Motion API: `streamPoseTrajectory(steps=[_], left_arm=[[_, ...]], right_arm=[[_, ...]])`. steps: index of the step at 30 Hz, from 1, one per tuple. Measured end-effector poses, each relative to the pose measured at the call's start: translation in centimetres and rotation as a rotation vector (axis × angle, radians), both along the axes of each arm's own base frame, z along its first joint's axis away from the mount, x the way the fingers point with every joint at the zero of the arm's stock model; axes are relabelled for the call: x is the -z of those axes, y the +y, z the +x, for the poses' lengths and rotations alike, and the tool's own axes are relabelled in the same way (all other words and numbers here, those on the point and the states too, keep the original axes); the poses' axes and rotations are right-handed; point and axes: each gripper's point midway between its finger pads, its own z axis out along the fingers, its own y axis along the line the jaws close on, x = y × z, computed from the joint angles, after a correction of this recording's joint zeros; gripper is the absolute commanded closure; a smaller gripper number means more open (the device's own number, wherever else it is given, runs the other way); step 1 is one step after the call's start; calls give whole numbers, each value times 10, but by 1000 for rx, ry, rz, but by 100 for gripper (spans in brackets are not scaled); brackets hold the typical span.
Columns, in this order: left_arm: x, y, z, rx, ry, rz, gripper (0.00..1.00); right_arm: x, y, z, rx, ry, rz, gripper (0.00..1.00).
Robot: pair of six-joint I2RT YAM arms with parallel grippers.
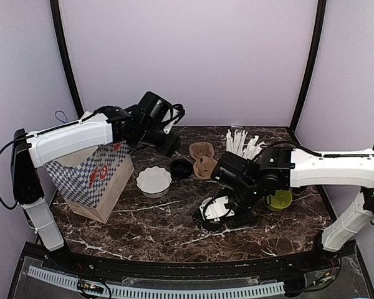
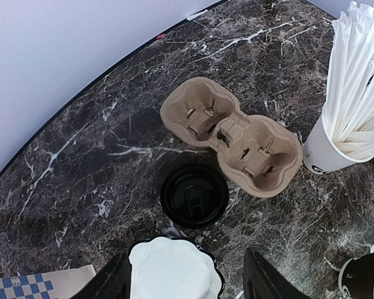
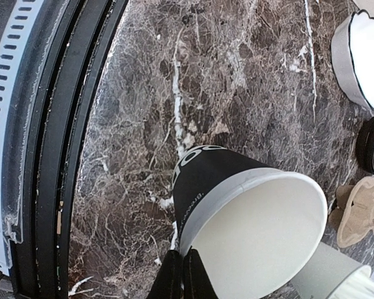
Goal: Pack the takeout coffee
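Right wrist view shows the right fingers [image 3: 173, 281] pinched shut on the rim of a black paper cup [image 3: 237, 199], which is lidless, white inside and tilted over the marble worktop [image 3: 143, 112]. From above, that cup is held low near the front middle, left of the lime-green bowl [image 1: 278, 200]. The left fingers [image 2: 112, 281] stand spread and empty above a white scalloped dish [image 2: 171, 271]. Beyond it lie a black lid [image 2: 194, 195], a cardboard cup carrier [image 2: 234, 134] and a white cup of straws [image 2: 327, 149]. A checked paper bag [image 1: 93, 180] stands at the left.

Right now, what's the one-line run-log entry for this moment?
left jaws open, holding nothing | right jaws shut on rim of tilted black cup | black lid loose on table | carrier empty
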Motion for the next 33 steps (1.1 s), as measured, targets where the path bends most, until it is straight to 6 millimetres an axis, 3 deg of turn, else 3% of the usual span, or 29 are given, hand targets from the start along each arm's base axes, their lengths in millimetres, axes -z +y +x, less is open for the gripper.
streamPoseTrajectory(steps=[6,11,17,19,22,25,29,33], left_arm=[[9,0,-1,43,10,45,42],[40,-4,1,87,49,128,44],[73,-17,21,90,116,199,47],[77,-19,32,73,142,191,47],[77,-14,50,29,182,159,49],[74,-4,70,-29,215,110,53],[78,10,88,-89,267,56,55],[99,13,91,-112,342,38,55]], right_arm=[[4,10,-1,-19,-21,-6,100],[13,11,-1,-20,-21,-35,98],[13,17,0,-22,-13,-42,71],[10,16,-3,-35,-4,-46,67],[-4,15,-7,-54,6,-22,67],[-30,13,-7,-51,23,34,67],[-70,7,20,35,31,164,68],[-88,-10,45,140,28,225,68]])
